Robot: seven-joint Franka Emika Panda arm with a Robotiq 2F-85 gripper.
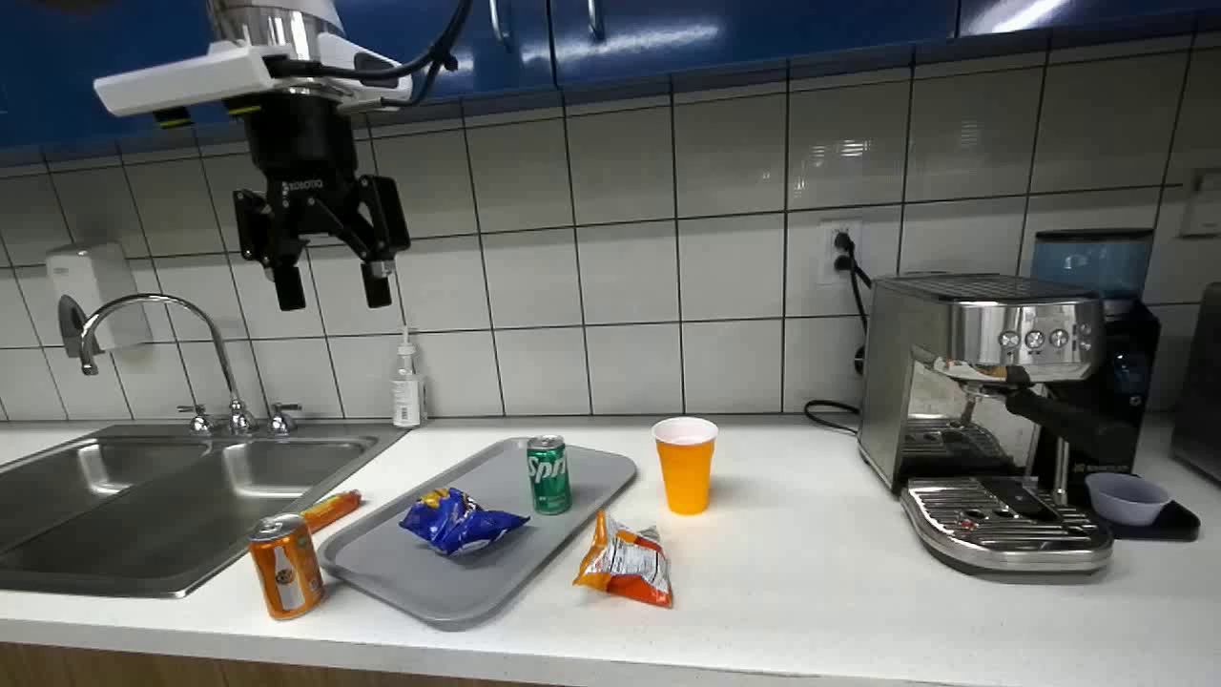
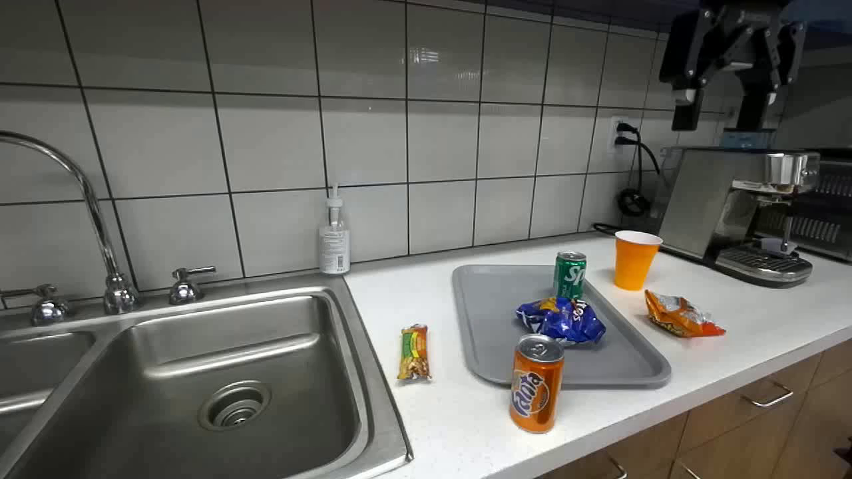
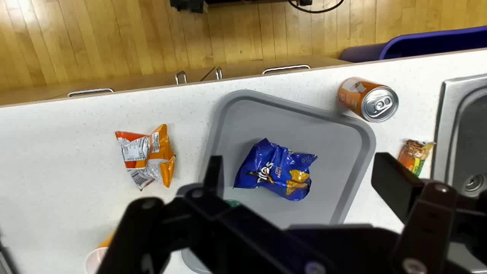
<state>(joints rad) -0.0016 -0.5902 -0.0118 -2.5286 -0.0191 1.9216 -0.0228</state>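
My gripper [image 1: 333,294] hangs high above the counter with its fingers apart and nothing between them. In the wrist view a crumpled blue chip bag [image 3: 274,170] shows below the gap, lying on a grey tray [image 3: 243,125]. A green Sprite can [image 1: 548,475] stands upright on the tray; the gripper mostly hides it in the wrist view. Beside the tray stands an orange Fanta can [image 2: 536,386], close to its edge. A wrapped snack bar [image 2: 415,352] lies between tray and sink. Across the tray are an orange chip bag [image 1: 625,563] and an orange cup [image 1: 686,468].
A steel sink [image 2: 266,346] with a curved faucet [image 1: 205,334] adjoins the counter. A pump bottle [image 2: 334,236] stands by the tiled wall. An espresso machine [image 1: 983,382] occupies the far end of the counter. Blue cabinets [image 1: 744,38] hang overhead; a dark blue bin [image 3: 418,43] stands below the counter edge.
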